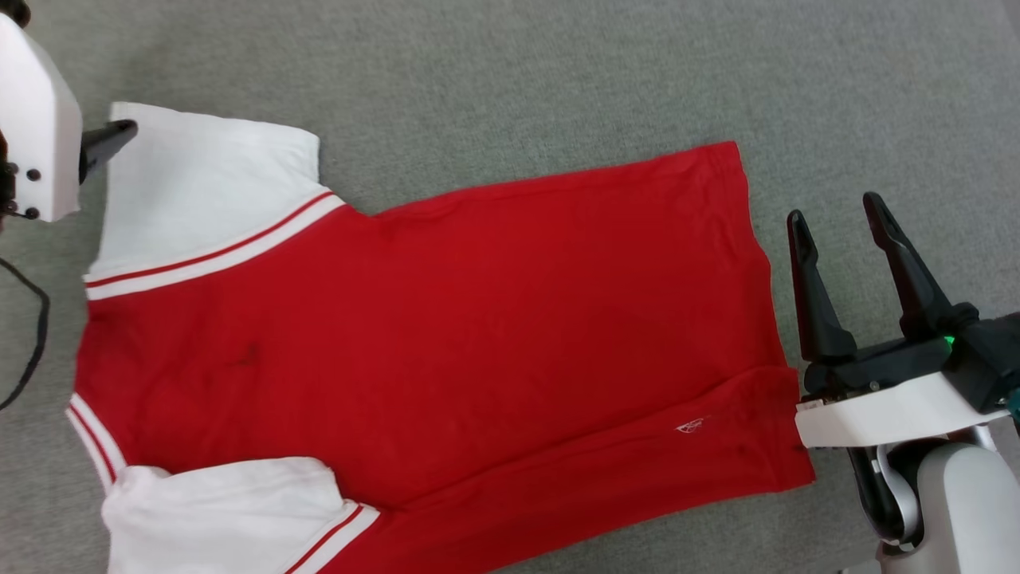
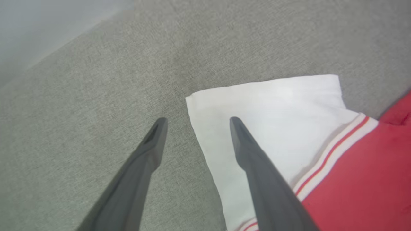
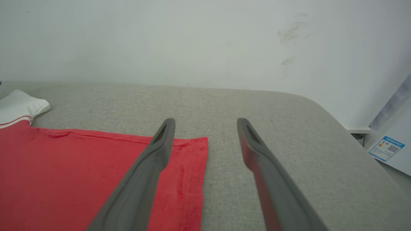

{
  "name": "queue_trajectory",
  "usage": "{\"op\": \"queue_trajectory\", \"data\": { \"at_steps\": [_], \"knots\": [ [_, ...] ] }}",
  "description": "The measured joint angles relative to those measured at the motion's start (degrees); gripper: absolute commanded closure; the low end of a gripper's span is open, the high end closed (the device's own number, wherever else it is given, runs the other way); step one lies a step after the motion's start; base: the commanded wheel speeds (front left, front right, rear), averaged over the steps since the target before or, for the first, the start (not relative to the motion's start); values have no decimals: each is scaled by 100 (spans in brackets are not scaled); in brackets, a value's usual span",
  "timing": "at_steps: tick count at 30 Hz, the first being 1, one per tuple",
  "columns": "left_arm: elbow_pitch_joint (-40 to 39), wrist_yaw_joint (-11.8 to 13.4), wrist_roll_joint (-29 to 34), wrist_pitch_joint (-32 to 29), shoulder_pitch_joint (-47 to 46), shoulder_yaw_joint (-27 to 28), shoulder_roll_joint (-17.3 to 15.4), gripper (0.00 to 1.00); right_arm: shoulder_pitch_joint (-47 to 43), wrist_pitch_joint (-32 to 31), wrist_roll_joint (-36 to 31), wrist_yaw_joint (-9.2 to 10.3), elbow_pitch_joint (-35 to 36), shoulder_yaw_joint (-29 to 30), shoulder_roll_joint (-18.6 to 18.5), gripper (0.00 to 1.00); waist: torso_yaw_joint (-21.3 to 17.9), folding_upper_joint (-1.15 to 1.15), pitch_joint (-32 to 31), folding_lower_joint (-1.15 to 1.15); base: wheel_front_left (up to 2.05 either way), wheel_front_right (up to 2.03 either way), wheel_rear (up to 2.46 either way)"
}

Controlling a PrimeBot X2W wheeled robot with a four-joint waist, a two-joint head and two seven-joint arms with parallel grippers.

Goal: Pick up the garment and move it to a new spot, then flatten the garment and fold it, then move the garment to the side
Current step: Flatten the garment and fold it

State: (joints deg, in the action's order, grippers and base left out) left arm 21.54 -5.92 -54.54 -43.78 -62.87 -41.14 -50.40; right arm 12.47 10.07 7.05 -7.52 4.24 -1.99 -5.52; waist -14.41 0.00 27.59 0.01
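The garment (image 1: 446, 319) lies spread out and plain side up on a grey woven surface (image 1: 558, 72). Its hem (image 1: 765, 319) is toward the robot's right and its two white sleeves are toward the left. No print shows on the upper face. Along the garment's near long side a strip carrying a small white logo (image 1: 692, 425) looks turned in over the body, so I'd judge the spreading is done and the folding is under way.

Both tools are spread wide and hold nothing. The left tool (image 2: 198, 119) hangs at the cuff of the garment's far sleeve (image 1: 207, 183), with one finger over the white cloth and the other over bare grey. The right tool (image 1: 835, 211) stands just off the hem end, near the garment's far hem corner.

The next move probably calls for each tool to drop and pinch its own end of the far long side, sleeve and hem corner together. Both would then carry that edge across the garment toward its near side, level with each other so the jersey doesn't twist or drag.

The surface is padded-looking cloth with a rounded corner beyond the garment's hem end; I can't tell whether it is a bed or a covered tabletop. Behind the garment rises a pale wall (image 3: 192, 41) with a few scuffs. Past the hem end stands a white unit with a blue label (image 3: 385, 148), and a black cable (image 1: 32, 335) loops off the sleeve end.
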Motion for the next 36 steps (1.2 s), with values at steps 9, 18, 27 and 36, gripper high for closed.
{"op": "queue_trajectory", "data": {
  "at_steps": [9,18,27,36],
  "knots": [
    [577,-51,-30,-231,-198,-101,69,0,171,57,-26,0,20,-29,5,0,-225,0,456,0,0,0,0],
    [691,-108,-126,-356,-235,-266,100,100,234,41,-59,0,21,-20,-20,0,-222,0,464,-1,0,0,0],
    [441,-142,59,361,-80,-504,305,100,640,-269,-42,0,220,83,-643,0,27,0,161,-1,0,0,0],
    [-249,-149,77,1148,84,-670,390,100,1594,-2347,880,0,66,-645,-1819,0,448,0,-184,-1,0,0,0]
  ]
}}
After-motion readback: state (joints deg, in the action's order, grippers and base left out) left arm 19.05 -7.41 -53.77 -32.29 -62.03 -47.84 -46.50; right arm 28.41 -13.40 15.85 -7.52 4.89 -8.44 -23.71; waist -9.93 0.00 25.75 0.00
